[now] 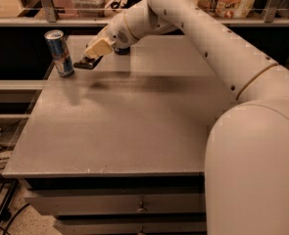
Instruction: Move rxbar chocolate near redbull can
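**Hovering a bar beside a tippy can: where this could slip**

Hanging at the far-left part of the grey table, the gripper has its tan fingers opening around the rxbar chocolate. The black bar pokes out ahead of them, nearly flat and tilted slightly down at its leading end. It looks to be off the surface, because its shadow lies apart from it on the tabletop. The redbull can stands upright just to the bar's left, close but with a sliver of gap showing.

And that's the danger! The can is tall, slim and near the table's left edge, so any further push left could have the bar's leading end clip it. That might tip it or send it off the side.

Second worry: releasing from up here could let the flat wrapper flop or skid away from the can. Lowering first looks the safer call.

Third: a dark object sits half hidden under the wrist, and a careless pull-back might brush it.
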`<state>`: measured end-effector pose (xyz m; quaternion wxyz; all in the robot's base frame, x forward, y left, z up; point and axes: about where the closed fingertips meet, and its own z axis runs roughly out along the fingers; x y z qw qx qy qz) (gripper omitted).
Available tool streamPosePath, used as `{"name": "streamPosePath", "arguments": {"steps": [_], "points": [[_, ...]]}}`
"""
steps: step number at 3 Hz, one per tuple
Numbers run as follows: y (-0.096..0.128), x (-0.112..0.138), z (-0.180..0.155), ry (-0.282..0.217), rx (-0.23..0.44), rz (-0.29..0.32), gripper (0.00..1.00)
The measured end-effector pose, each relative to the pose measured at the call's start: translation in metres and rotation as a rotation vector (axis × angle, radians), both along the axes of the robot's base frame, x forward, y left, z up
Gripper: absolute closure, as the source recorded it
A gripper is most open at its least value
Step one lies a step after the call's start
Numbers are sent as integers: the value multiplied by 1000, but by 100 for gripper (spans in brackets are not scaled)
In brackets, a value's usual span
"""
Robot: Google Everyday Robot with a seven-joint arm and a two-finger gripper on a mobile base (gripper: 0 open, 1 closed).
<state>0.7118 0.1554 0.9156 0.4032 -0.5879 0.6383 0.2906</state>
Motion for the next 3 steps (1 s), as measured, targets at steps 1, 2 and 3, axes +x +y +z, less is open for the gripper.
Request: {"name": "streamPosePath", "arguments": {"steps": [1, 2, 3], "points": [[16, -15, -8, 1, 16, 77, 59], [29, -13, -18, 22, 45, 77, 36], [45, -7, -23, 24, 92, 43, 13]]}}
